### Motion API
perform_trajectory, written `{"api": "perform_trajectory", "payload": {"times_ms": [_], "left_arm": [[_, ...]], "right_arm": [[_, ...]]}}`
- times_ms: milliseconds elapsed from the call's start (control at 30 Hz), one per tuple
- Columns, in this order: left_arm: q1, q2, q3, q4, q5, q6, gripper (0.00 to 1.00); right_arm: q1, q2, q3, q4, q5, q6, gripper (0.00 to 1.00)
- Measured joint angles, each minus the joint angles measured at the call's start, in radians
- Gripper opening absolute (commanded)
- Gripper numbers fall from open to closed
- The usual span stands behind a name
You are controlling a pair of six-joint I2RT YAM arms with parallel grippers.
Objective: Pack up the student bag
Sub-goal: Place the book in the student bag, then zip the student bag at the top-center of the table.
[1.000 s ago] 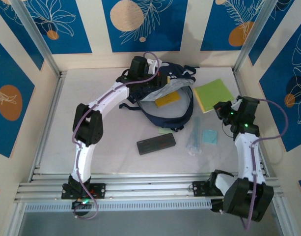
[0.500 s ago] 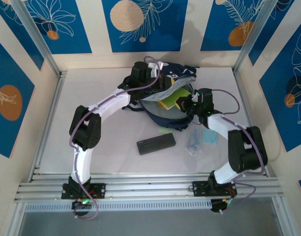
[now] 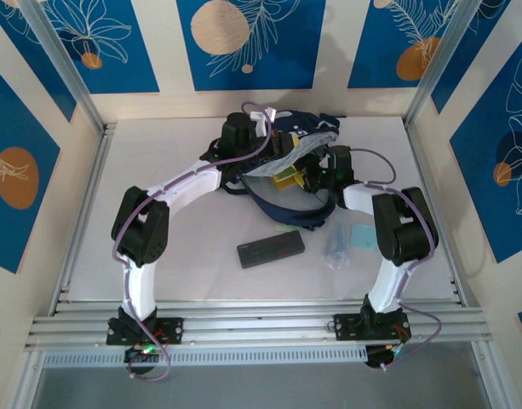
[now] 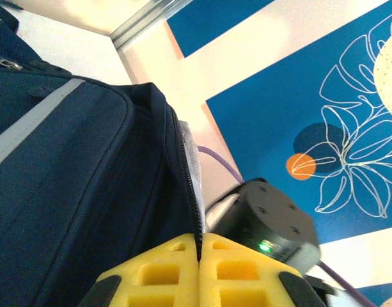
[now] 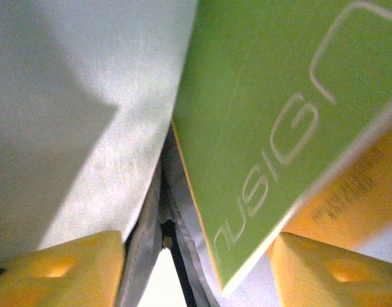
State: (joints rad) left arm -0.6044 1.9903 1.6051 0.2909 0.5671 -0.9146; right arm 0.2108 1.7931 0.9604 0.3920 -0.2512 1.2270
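Observation:
The student bag (image 3: 291, 213), navy with a pale lining, lies open at the back of the table. My left gripper (image 3: 265, 141) is shut on the zipper edge of the bag's upper flap; in the left wrist view its yellow fingers (image 4: 151, 278) pinch the zipper of the navy bag (image 4: 68, 192). My right gripper (image 3: 312, 175) reaches into the bag's mouth. In the right wrist view it (image 5: 196, 268) stands open, with a green notebook (image 5: 272, 115) leaning between its fingers, near the right one, against an orange-yellow book (image 5: 355, 204). The pale lining (image 5: 87, 96) lies on the left.
On the table in front of the bag lie a black flat case (image 3: 270, 249), a small green note (image 3: 286, 226), a clear plastic item (image 3: 335, 243) and a light blue note (image 3: 363, 236). Walls close in the table at the back and sides.
The right arm swung from the table's right side into the bag, carrying the green notebook off the table. The left gripper kept hold of the raised flap and shifted slightly.

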Motion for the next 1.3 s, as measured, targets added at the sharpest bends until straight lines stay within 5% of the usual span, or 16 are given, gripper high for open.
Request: {"api": "perform_trajectory", "payload": {"times_ms": [233, 400, 500, 900, 1300], "left_arm": [[-0.005, 0.002, 0.000, -0.014, -0.024, 0.008, 0.02], [-0.005, 0.000, -0.001, -0.053, -0.034, 0.063, 0.55], [0.010, -0.025, -0.044, -0.072, -0.044, 0.092, 0.70], [0.265, -0.169, -0.447, -0.044, -0.200, 0.114, 0.71], [0.303, 0.145, -0.301, -0.019, -0.270, 0.111, 0.59]], "right_arm": [[-0.034, -0.328, -0.067, -0.367, 0.039, -0.151, 0.82], [-0.053, -0.537, -0.085, -0.645, 0.138, -0.272, 0.83], [-0.055, -0.620, -0.105, -0.749, 0.194, -0.314, 0.83], [0.060, -0.574, -0.111, -0.827, 0.271, -0.348, 0.83], [0.240, -0.478, -0.064, -0.752, 0.285, -0.315, 0.79]]}}
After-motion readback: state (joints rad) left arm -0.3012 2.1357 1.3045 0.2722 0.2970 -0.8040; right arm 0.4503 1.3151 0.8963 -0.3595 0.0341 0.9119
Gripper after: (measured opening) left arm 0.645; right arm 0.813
